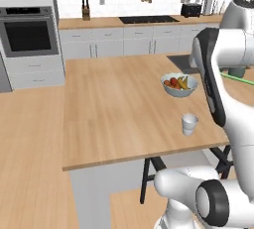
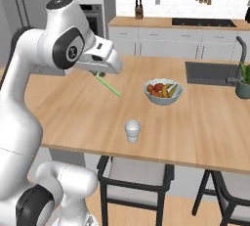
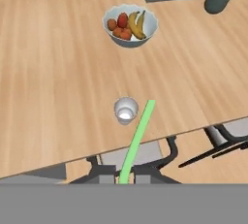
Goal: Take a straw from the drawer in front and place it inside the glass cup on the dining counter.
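My gripper [image 2: 99, 75] is shut on the bright green straw [image 2: 109, 86], held in the air above the light wood dining counter [image 2: 73, 117]. In the hand view the straw [image 3: 139, 135] runs up from between the fingers of the gripper [image 3: 124, 177], its tip ending just right of the glass cup [image 3: 126, 110]. The small whitish glass cup [image 2: 132, 130] stands upright near the counter's front edge, lower and to the right of the gripper. From the left base camera the cup [image 1: 189, 123] stands to the left of the arm, and a short piece of straw [image 1: 236, 78] shows to the right of the arm. The drawer is out of view.
A white bowl of fruit [image 2: 163, 91] sits on the counter beyond the cup. A dark sink [image 2: 210, 73] and a potted plant [image 2: 242, 82] are at the far right. Dark-framed chairs [image 2: 134, 178] stand under the counter's front edge.
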### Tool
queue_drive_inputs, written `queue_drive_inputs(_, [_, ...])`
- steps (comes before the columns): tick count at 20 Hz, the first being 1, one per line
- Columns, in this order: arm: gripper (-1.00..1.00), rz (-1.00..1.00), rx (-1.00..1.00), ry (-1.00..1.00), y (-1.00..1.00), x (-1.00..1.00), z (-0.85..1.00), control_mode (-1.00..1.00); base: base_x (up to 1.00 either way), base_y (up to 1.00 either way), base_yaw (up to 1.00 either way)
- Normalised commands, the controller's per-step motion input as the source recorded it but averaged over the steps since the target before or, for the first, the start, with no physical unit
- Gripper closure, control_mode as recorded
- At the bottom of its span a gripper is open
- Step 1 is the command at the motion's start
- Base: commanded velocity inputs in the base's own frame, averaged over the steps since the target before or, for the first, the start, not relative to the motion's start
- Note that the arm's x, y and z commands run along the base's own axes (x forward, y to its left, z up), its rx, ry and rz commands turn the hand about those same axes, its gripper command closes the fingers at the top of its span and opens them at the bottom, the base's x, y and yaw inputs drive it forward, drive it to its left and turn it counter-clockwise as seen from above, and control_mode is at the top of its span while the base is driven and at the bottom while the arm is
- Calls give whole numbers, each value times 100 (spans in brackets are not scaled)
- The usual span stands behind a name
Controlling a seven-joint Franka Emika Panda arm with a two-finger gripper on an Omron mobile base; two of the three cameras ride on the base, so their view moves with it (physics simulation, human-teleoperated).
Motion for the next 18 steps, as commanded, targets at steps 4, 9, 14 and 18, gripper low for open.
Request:
queue_drive_inputs(4, [100, 8, 37, 0, -16, 44, 0, -100, 0, 0, 0])
queue_drive_inputs(9, [100, 11, 46, 0, -8, 31, -2, -100, 0, 0, 0])
queue_drive_inputs(14, [100, 6, 45, 0, -2, 19, -7, -100, 0, 0, 0])
queue_drive_inputs(18, [100, 1, 45, 0, 0, 0, -30, -100, 0, 0, 0])
